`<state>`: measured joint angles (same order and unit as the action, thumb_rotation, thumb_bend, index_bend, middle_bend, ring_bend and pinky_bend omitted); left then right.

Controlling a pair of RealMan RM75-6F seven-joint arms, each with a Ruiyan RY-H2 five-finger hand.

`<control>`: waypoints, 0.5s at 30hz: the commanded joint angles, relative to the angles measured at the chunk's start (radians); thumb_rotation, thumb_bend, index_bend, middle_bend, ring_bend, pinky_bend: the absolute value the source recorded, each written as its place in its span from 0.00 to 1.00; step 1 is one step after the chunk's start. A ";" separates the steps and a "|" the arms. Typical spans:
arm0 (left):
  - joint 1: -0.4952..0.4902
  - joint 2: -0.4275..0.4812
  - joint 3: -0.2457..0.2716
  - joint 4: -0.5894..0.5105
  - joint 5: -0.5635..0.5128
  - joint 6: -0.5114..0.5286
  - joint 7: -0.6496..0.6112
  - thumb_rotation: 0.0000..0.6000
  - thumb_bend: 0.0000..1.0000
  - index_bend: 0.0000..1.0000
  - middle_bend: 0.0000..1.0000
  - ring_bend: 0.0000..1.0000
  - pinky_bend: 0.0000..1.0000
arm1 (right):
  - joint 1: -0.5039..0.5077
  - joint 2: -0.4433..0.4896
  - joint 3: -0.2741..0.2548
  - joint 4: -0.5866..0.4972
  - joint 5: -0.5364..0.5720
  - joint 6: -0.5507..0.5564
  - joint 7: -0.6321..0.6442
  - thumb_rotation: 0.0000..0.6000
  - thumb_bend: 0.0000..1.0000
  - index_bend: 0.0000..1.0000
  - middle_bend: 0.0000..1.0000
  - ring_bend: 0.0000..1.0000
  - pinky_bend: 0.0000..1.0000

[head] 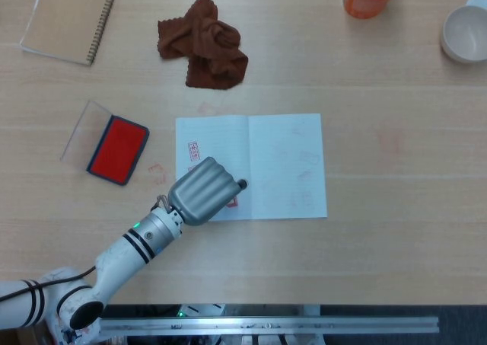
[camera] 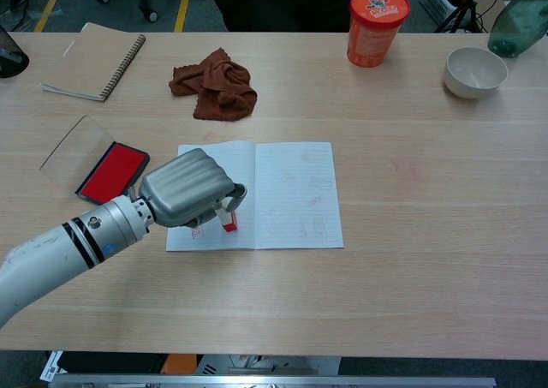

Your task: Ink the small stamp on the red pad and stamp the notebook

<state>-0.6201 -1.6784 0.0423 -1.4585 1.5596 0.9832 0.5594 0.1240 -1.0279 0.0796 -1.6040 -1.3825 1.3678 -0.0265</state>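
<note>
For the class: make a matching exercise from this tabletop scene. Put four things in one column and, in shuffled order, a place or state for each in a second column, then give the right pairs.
Things
1. small stamp
2. red ink pad
3. brown cloth
4. white bowl

Places or states
A. crumpled, beyond the open notebook
B. held by the left hand on the notebook's left page
C. far right corner of the table
D. open, left of the notebook

Pairs: 1-B, 2-D, 3-A, 4-C
</note>
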 commanded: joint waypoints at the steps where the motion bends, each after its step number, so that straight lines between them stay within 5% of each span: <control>1: 0.004 -0.011 0.005 0.021 0.009 0.012 0.006 1.00 0.40 0.54 1.00 1.00 1.00 | -0.001 0.001 -0.001 0.000 0.000 0.000 0.000 1.00 0.30 0.16 0.30 0.17 0.24; 15: 0.023 -0.065 0.036 0.114 0.055 0.054 0.001 1.00 0.40 0.54 1.00 1.00 1.00 | -0.007 0.005 0.001 -0.012 0.001 0.006 -0.010 1.00 0.30 0.16 0.31 0.17 0.24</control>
<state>-0.6002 -1.7386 0.0748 -1.3512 1.6096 1.0319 0.5594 0.1175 -1.0236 0.0805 -1.6157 -1.3821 1.3739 -0.0366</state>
